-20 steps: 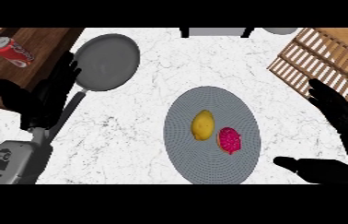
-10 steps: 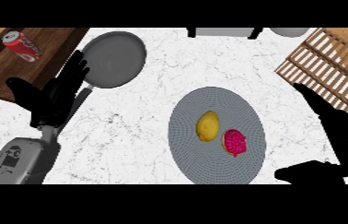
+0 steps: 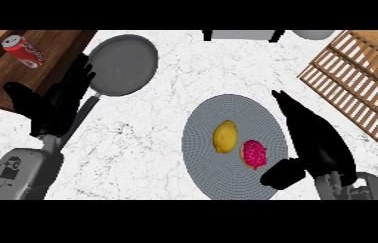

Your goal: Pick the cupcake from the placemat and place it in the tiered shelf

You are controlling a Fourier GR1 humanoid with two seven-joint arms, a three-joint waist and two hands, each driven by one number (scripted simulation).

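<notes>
Your right hand (image 3: 314,139) hangs open and empty just right of the cupcake (image 3: 254,154), which sits near the placemat's (image 3: 210,177) right edge beside a lemon (image 3: 225,136). It looks light and soft: pinch its lower sides, sparing the pink top.

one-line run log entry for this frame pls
phase: pre-grasp | right robot hand: open beside cupcake | cupcake, lemon: on placemat | left robot hand: open, idle | shelf: upper right

Two matte black hands, the left hand (image 3: 53,104) and the right hand (image 3: 314,139), are seen on rounded grey forearm casings, with a dark marking borne on the left casing
</notes>
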